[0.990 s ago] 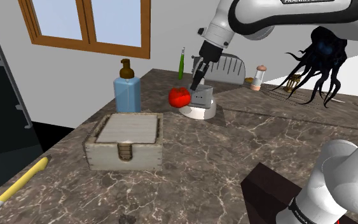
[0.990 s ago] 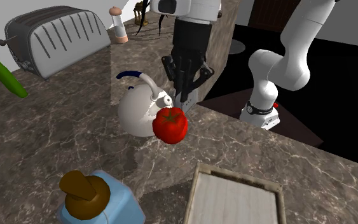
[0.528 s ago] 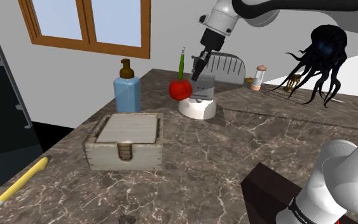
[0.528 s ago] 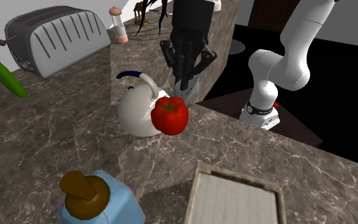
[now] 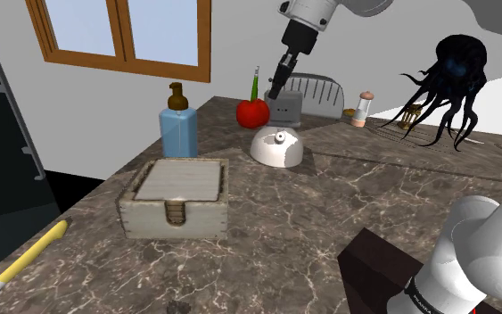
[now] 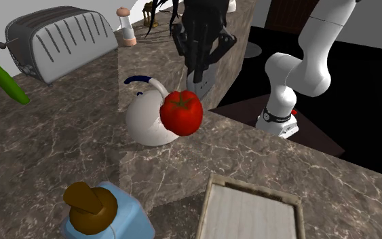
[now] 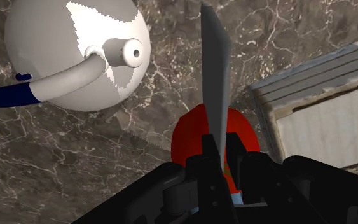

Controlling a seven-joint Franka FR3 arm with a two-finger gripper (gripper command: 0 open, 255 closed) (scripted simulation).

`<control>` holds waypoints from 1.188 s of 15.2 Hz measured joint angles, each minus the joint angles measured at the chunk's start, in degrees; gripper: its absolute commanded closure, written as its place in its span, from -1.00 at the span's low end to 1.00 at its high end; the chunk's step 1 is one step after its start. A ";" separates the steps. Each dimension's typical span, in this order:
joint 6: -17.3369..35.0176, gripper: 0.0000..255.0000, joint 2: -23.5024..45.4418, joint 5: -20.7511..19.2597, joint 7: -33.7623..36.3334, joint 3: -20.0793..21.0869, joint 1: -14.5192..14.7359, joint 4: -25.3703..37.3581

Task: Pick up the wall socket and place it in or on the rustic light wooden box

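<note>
My black gripper (image 5: 275,92) hangs above the marble counter, shut on a flat grey wall socket (image 5: 284,109) that points down from the fingers. In the wrist view the wall socket (image 7: 214,83) shows edge-on, clasped between the gripper (image 7: 220,151) fingers. A red tomato (image 5: 252,111) floats against the socket's side, off the counter; seen from across, the tomato (image 6: 181,112) is just below the gripper (image 6: 199,71). The weathered light wooden box (image 5: 176,198) with a pale top panel stands nearer the front, toward the shoulder view's left of the gripper.
A white kettle (image 5: 277,147) with a blue handle sits lower down, to one side of the socket. Behind stand a toaster (image 5: 316,96), a green bottle (image 5: 255,87), a shaker (image 5: 364,108) and a black octopus figure (image 5: 449,76). A blue soap dispenser (image 5: 178,125) stands behind the box.
The gripper has risen with the socket, off to one side of the kettle. The tomato has gone up alongside the socket.
</note>
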 measured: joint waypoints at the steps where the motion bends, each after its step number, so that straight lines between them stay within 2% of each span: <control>1: -0.39 1.00 0.59 -0.10 0.95 0.60 0.29 1.09; 5: -0.78 1.00 4.02 -0.84 5.99 3.87 1.95 5.44; 11: -3.07 1.00 11.91 -3.36 14.43 8.87 5.05 16.33; 18: -7.83 1.00 24.89 -8.82 23.58 13.45 10.30 34.12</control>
